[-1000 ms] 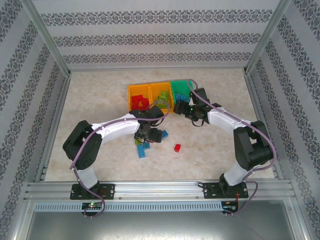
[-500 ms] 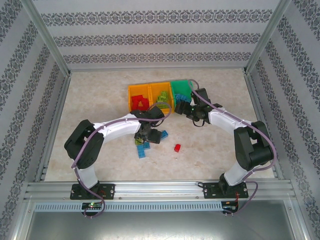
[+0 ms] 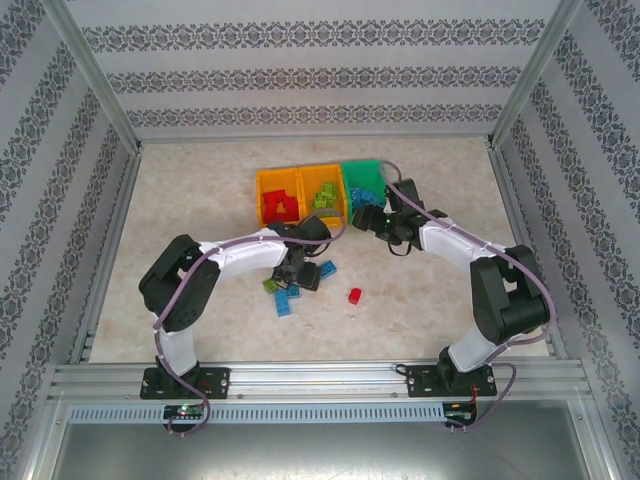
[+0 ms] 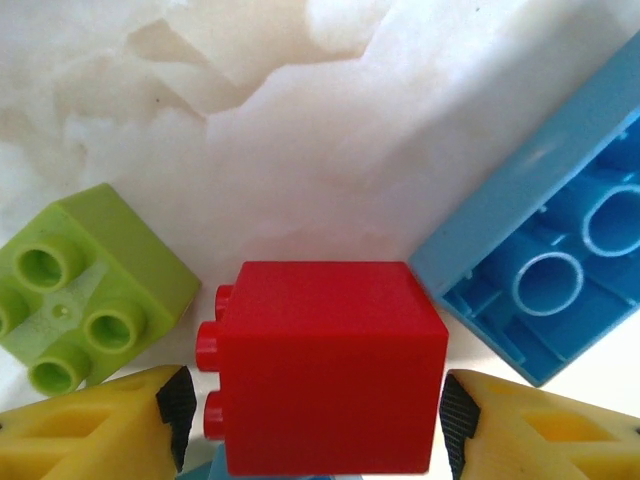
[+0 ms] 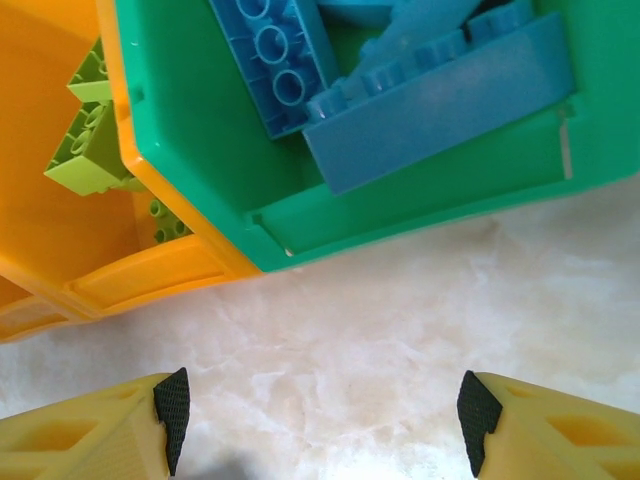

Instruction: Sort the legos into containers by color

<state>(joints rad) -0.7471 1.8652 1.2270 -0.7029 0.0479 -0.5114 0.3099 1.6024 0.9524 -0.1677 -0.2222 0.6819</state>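
Note:
A red lego [image 4: 330, 360] lies on its side between the fingers of my left gripper [image 4: 315, 425], its studs pointing left. The jaws are open, with a thin gap on each side of it. Beside it lie a lime green lego [image 4: 85, 285] and an upturned blue lego [image 4: 545, 270]. From above, the left gripper [image 3: 300, 272] sits over the loose pile. My right gripper [image 5: 325, 420] is open and empty over bare table, just before the green container [image 5: 400, 215] of blue legos and an orange-yellow container [image 5: 150, 275] of green ones. The third container [image 3: 262, 195] holds red legos.
Another red lego [image 3: 354, 295] lies alone right of the pile, with blue legos [image 3: 286, 302] at the pile's near side. The three containers stand side by side at the table's middle back. Metal frame rails [image 3: 300, 378] edge the table.
The left gripper's jaws have narrowed around the red lego, and its arm has shifted slightly. The right gripper has edged a little right, away from the containers.

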